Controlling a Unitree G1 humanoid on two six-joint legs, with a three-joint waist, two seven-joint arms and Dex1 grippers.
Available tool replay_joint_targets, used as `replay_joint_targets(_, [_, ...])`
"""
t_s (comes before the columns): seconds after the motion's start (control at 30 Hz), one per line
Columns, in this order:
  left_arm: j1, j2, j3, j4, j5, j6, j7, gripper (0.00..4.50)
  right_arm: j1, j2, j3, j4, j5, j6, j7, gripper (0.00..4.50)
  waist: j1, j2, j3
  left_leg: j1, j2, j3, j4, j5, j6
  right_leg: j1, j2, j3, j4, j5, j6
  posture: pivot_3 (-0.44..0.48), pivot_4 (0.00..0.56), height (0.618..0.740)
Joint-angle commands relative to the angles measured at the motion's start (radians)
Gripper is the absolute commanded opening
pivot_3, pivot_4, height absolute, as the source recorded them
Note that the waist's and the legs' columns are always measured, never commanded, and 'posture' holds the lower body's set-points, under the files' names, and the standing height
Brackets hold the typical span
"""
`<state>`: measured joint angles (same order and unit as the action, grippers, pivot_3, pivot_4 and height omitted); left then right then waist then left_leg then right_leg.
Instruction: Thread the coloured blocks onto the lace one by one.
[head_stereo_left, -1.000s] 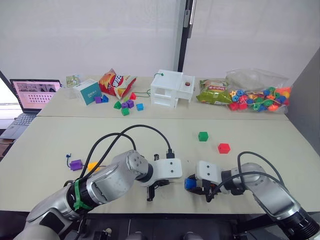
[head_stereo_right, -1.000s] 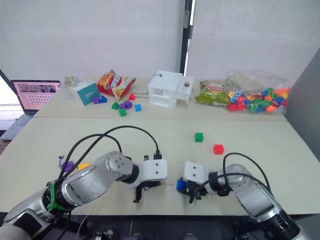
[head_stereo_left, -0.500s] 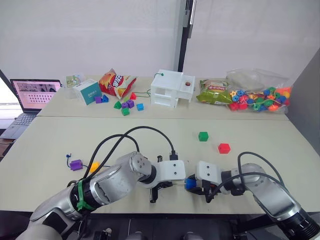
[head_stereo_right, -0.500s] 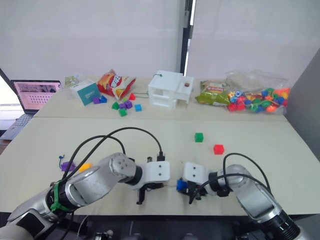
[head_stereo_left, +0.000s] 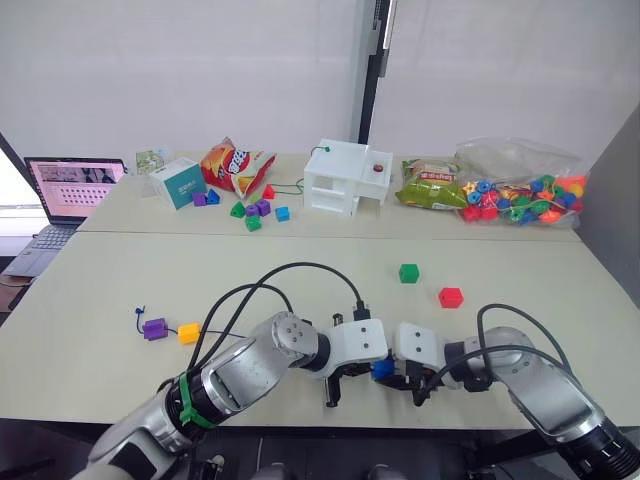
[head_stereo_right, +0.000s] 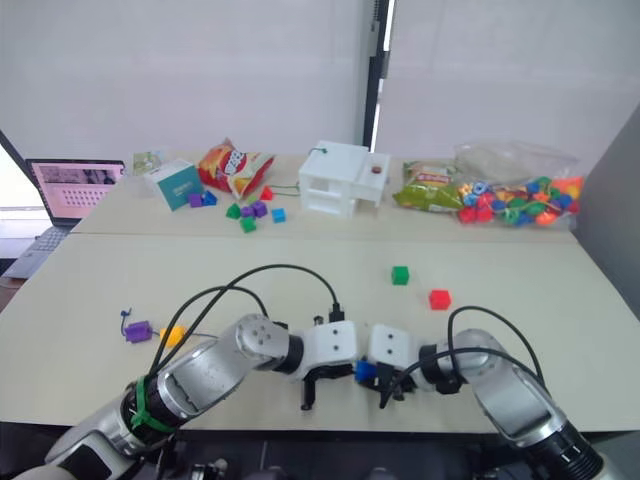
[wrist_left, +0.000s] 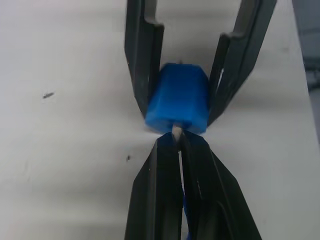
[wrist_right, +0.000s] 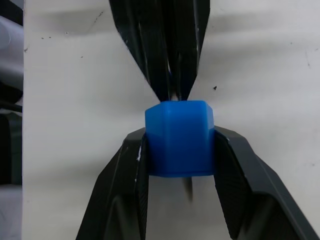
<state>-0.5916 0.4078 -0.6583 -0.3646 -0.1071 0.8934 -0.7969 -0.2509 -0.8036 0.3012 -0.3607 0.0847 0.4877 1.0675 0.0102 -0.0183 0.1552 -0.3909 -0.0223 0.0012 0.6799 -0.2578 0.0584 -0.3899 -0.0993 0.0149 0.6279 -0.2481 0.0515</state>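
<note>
My right gripper (wrist_right: 180, 150) is shut on the blue block (head_stereo_left: 381, 368) just above the near edge of the table. My left gripper (wrist_left: 177, 142) is shut on the lace's stiff pale tip (wrist_left: 176, 132), which touches the face of the blue block (wrist_left: 177, 97). The two grippers meet tip to tip. A green block (head_stereo_left: 408, 273) and a red block (head_stereo_left: 450, 297) lie apart on the table behind my right arm. At the left, a purple block (head_stereo_left: 154, 329) and a yellow-orange block (head_stereo_left: 189, 333) sit side by side, with the lace's knotted end (head_stereo_left: 137, 313) beside the purple one.
The back table holds a white toy house (head_stereo_left: 344, 176), a chip bag (head_stereo_left: 233, 165), a teal box (head_stereo_left: 180, 183), several small loose blocks (head_stereo_left: 250, 212), a green snack bag (head_stereo_left: 430, 185) and a clear bag of beads (head_stereo_left: 520, 190). A laptop (head_stereo_left: 70, 190) stands far left.
My left arm has moved right, bringing the lace tip up to the blue block. The right gripper has kept still with the block in it.
</note>
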Motion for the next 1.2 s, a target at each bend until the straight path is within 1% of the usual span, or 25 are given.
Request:
replay_joint_targets(0.03, [0.011, -0.052, 0.064, 0.013, -0.024, -0.127, 0.017, 0.03, 0.016, 0.012, 0.038, 0.0, -0.009, 0.003, -0.003, 1.3, 0.005, -0.001, 0.0, 0.0, 0.0, 0.0, 0.0, 0.0, 0.0, 0.0, 0.0, 0.0, 0.0, 0.0, 0.0, 0.0, 0.15, 0.74])
replay_joint_targets(0.13, [0.019, -0.032, 0.092, 0.029, -0.034, -0.146, -0.01, 1.08, 0.015, 0.013, 0.036, -0.001, -0.009, 0.006, -0.002, 1.3, 0.005, -0.001, 0.0, 0.0, -0.001, 0.0, 0.001, 0.001, -0.001, 0.001, -0.001, -0.001, -0.002, 0.0, 0.0, 0.0, 0.15, 0.74])
replay_joint_targets(0.17, [0.023, -0.03, 0.11, 0.026, -0.051, -0.141, -0.022, 1.3, 0.016, 0.013, 0.036, -0.001, -0.01, 0.006, -0.002, 1.3, 0.004, -0.001, 0.0, 0.0, 0.0, 0.0, 0.001, 0.001, -0.001, 0.001, -0.001, -0.001, -0.002, 0.0, 0.0, 0.0, 0.15, 0.74])
replay_joint_targets(0.2, [0.026, -0.029, 0.121, 0.025, -0.062, -0.137, -0.03, 1.66, 0.016, 0.013, 0.035, -0.001, -0.01, 0.006, -0.002, 1.3, 0.002, -0.001, 0.0, 0.0, 0.0, 0.0, 0.001, 0.001, -0.001, 0.001, -0.001, -0.001, -0.001, 0.0, 0.0, 0.0, 0.15, 0.74])
replay_joint_targets(0.23, [0.027, -0.011, 0.146, 0.019, -0.078, -0.136, -0.051, 1.93, 0.017, 0.011, 0.035, 0.0, -0.011, 0.005, -0.001, 1.3, 0.002, -0.001, 0.0, 0.0, 0.0, -0.001, 0.0, 0.001, -0.001, 0.0, -0.001, -0.001, -0.001, 0.0, 0.0, 0.0, 0.15, 0.74])
replay_joint_targets(0.27, [0.033, 0.012, 0.188, 0.016, -0.115, -0.128, -0.087, 2.35, 0.018, 0.009, 0.035, 0.003, -0.013, 0.003, 0.0, 1.3, 0.001, 0.0, 0.0, 0.0, 0.0, -0.001, 0.0, 0.001, -0.001, 0.0, 0.0, -0.001, 0.0, 0.0, 0.0, 0.0, 0.15, 0.74])
replay_joint_targets(0.3, [0.042, 0.04, 0.221, 0.013, -0.145, -0.128, -0.121, 2.64, 0.018, 0.009, 0.035, 0.006, -0.014, 0.002, 0.001, 1.3, -0.001, 0.0, 0.0, 0.0, 0.0, -0.001, 0.0, 0.001, -0.001, 0.0, 0.0, -0.001, 0.0, 0.0, 0.0, 0.0, 0.15, 0.74])
replay_joint_targets(0.37, [0.053, 0.07, 0.252, 0.012, -0.179, -0.129, -0.155, 2.64, 0.017, 0.009, 0.035, 0.009, -0.014, 0.0, 0.001, 1.3, -0.004, 0.0, 0.0, 0.0, 0.0, -0.001, -0.001, 0.0, -0.002, -0.001, 0.0, -0.001, 0.0, 0.0, -0.001, 0.0, 0.15, 0.74])
replay_joint_targets(0.43, [0.076, 0.119, 0.246, 0.02, -0.175, -0.19, -0.202, 2.64, 0.017, 0.006, 0.034, 0.012, -0.015, -0.002, 0.003, 1.3, -0.004, 0.0, 0.0, 0.0, 0.0, -0.001, -0.001, 0.0, -0.002, -0.001, 0.0, -0.001, 0.0, 0.0, -0.001, 0.0, 0.15, 0.74])
replay_joint_targets(0.53, [0.096, 0.152, 0.228, 0.05, -0.148, -0.257, -0.224, 2.64, 0.016, 0.003, 0.031, 0.014, -0.016, -0.002, 0.005, 1.3, -0.002, 0.0, 0.0, 0.0, 0.0, -0.001, -0.001, 0.0, -0.002, -0.001, 0.0, -0.001, 0.0, 0.0, -0.001, 0.0, 0.15, 0.74])
replay_joint_targets(0.7, [0.118, 0.146, 0.209, 0.07, -0.134, -0.295, -0.227, 2.64, 0.018, -0.004, 0.025, 0.008, -0.013, 0.003, 0.005, 1.3, 0.001, 0.0, 0.0, 0.0, 0.0, -0.001, -0.001, 0.0, -0.002, 0.0, -0.001, -0.001, -0.001, 0.0, -0.001, 0.0, 0.15, 0.74])
replay_joint_targets(0.77, [0.136, 0.136, 0.19, 0.068, -0.116, -0.299, -0.209, 2.64, 0.021, -0.006, 0.023, 0.004, -0.012, 0.007, 0.005, 1.3, 0.001, 0.0, 0.0, 0.0, 0.0, -0.001, -0.001, 0.0, -0.002, -0.001, -0.001, -0.001, 0.0, 0.0, -0.001, 0.0, 0.15, 0.74])
replay_joint_targets(0.9, [0.17, 0.137, 0.147, 0.084, -0.047, -0.351, -0.181, 2.64, 0.026, -0.012, 0.019, -0.004, -0.01, 0.013, 0.004, 1.3, 0.001, 0.0, 0.0, 0.0, 0.0, -0.001, -0.002, 0.0, -0.002, -0.001, -0.001, -0.001, 0.0, 0.0, -0.001, 0.0, 0.15, 0.74])
replay_joint_targets(1.0, [0.188, 0.132, 0.127, 0.096, -0.016, -0.369, -0.169, 1.82, 0.026, -0.016, 0.014, -0.007, -0.009, 0.016, 0.004, 1.3, 0.003, 0.0, 0.0, 0.0, 0.0, -0.001, -0.001, 0.0, -0.002, -0.001, -0.001, -0.001, 0.0, 0.0, -0.001, 0.0, 0.15, 0.74])
replay_joint_targets(1.17, [0.191, 0.09, 0.137, 0.113, -0.007, -0.395, -0.142, 0.18, 0.027, -0.022, 0.013, -0.013, -0.005, 0.02, 0.003, 1.3, 0.004, 0.0, 0.0, 0.0, 0.0, -0.001, -0.001, 0.0, -0.002, 0.0, -0.002, -0.001, -0.001, 0.0, -0.001, 0.0, 0.15, 0.74])
replay_joint_targets(1.2, [0.192, 0.088, 0.137, 0.112, -0.006, -0.398, -0.143, 0.06, 0.028, -0.022, 0.014, -0.014, -0.005, 0.021, 0.003, 1.3, 0.004, 0.0, 0.0, 0.0, 0.0, -0.001, -0.001, 0.0, -0.002, 0.0, -0.002, -0.001, -0.001, 0.0, -0.001, 0.0, 0.15, 0.74])
